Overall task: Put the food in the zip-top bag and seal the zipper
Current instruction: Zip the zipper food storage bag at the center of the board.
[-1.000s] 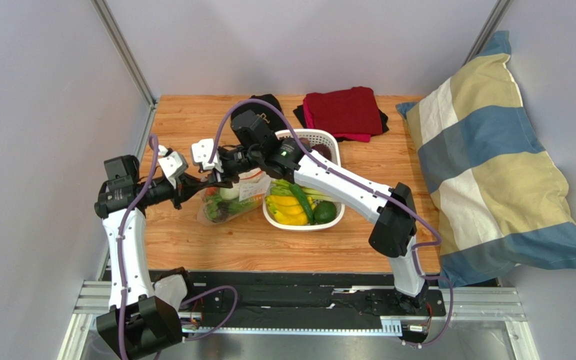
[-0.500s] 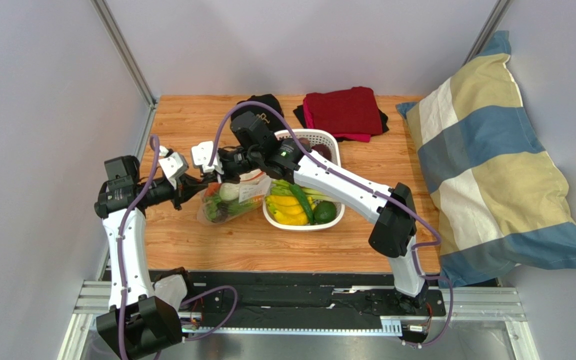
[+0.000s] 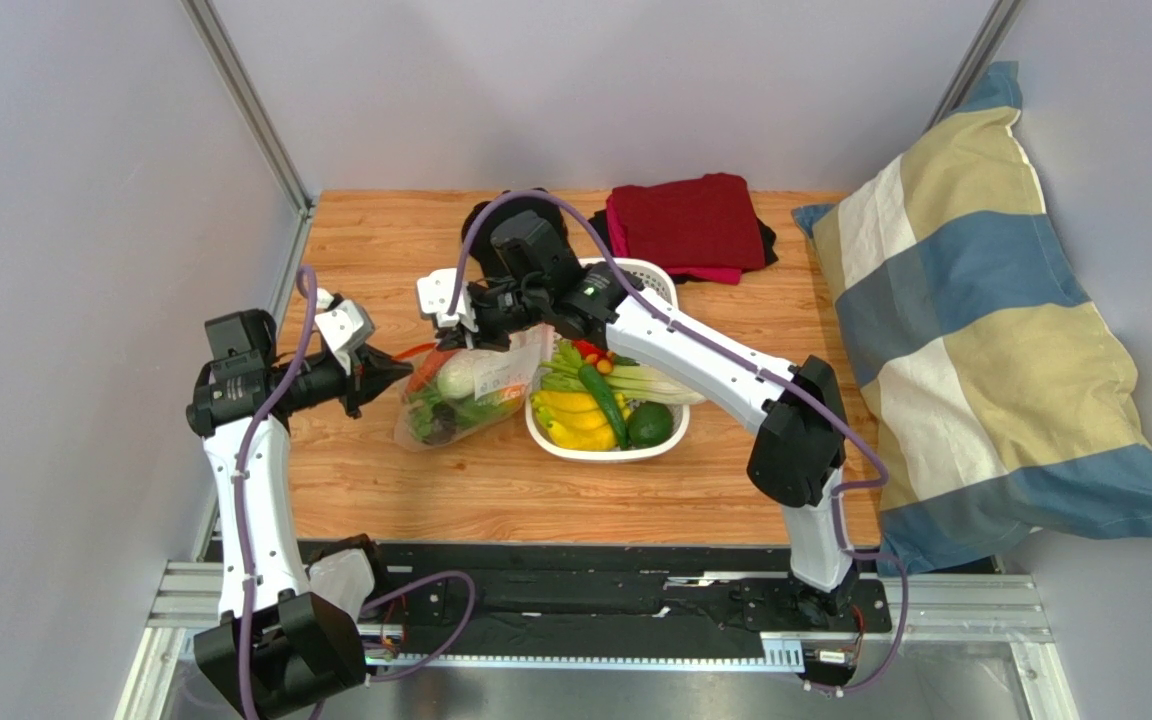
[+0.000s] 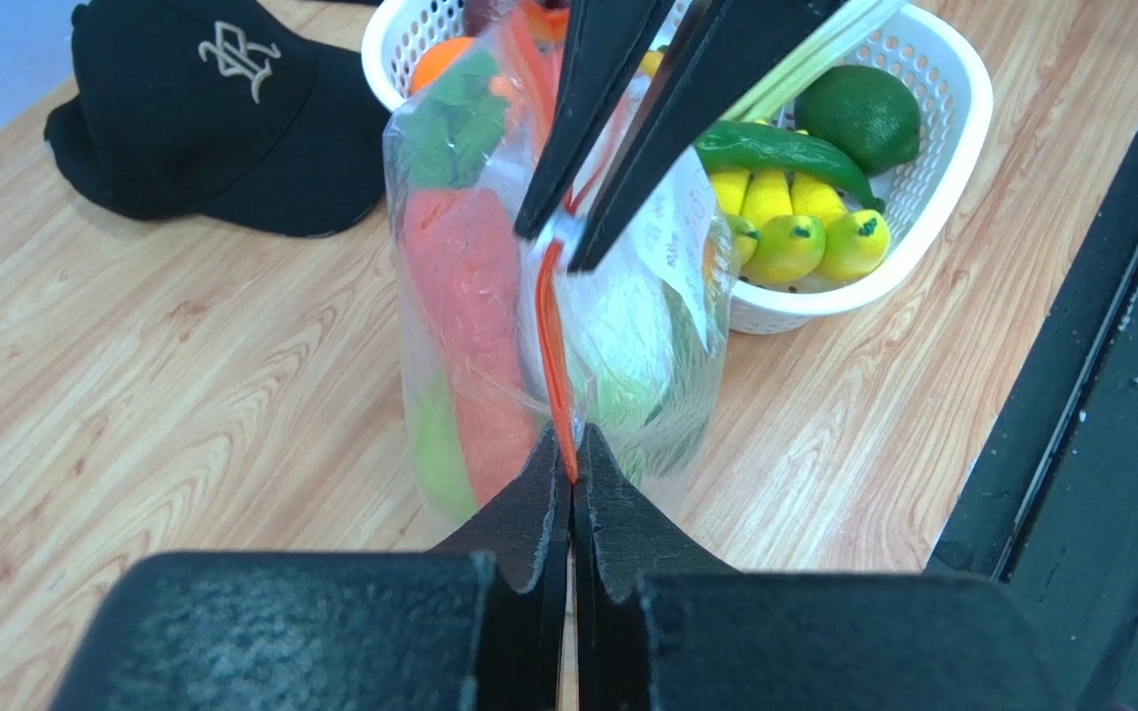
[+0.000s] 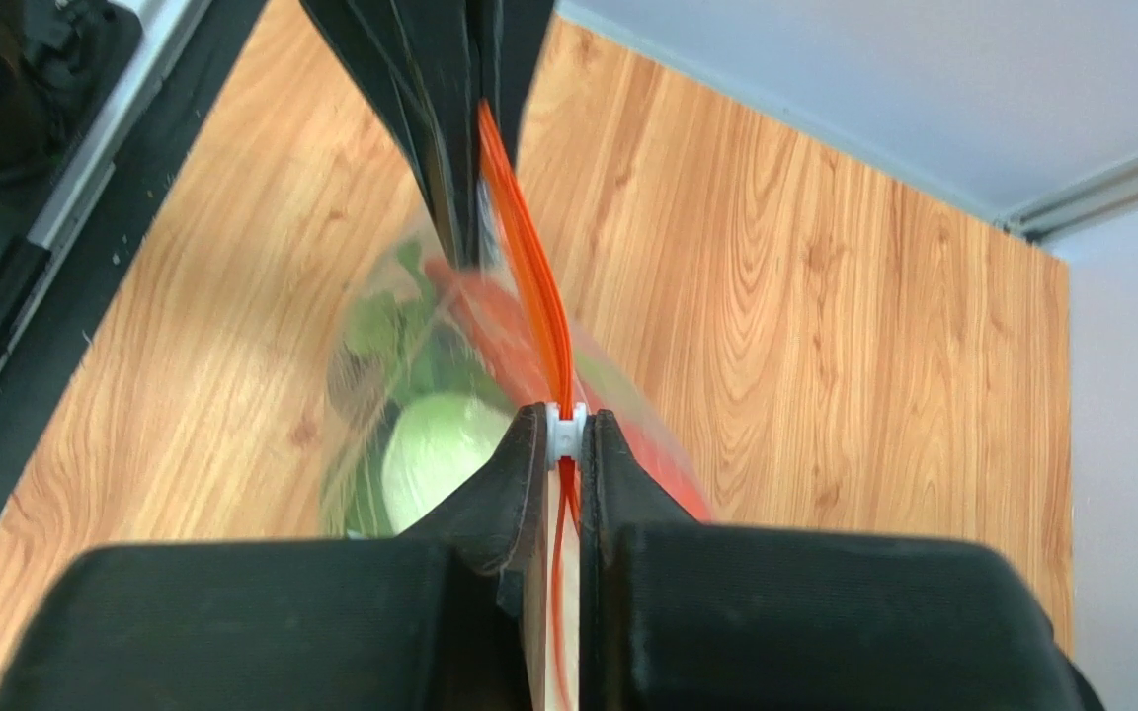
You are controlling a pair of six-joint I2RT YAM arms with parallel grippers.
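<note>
R gripper [image 5: 568, 430] has nipped shut since a sec ago, pinching the small pale tab [image 5: 568, 424] on the thin red-orange zipper strip [image 4: 550, 348]. L gripper [image 4: 572, 445] clamps strip's other end. Best keep it taut, slide straight. Crinkly clear plastic bag [image 3: 462, 408], just left of white slotted basket [image 3: 597, 449], holds orange carrot [image 4: 459, 289], pale-green cabbage [image 4: 612, 326]; basket: yellow bananas [image 4: 790, 237], lime [image 4: 860, 116].

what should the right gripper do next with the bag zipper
Probably slide the tab along the zipper away from the left gripper: the right gripper is shut on the tab, the left gripper pinches the zipper's end taut, and the zipper beyond the tab looks parted.
</note>
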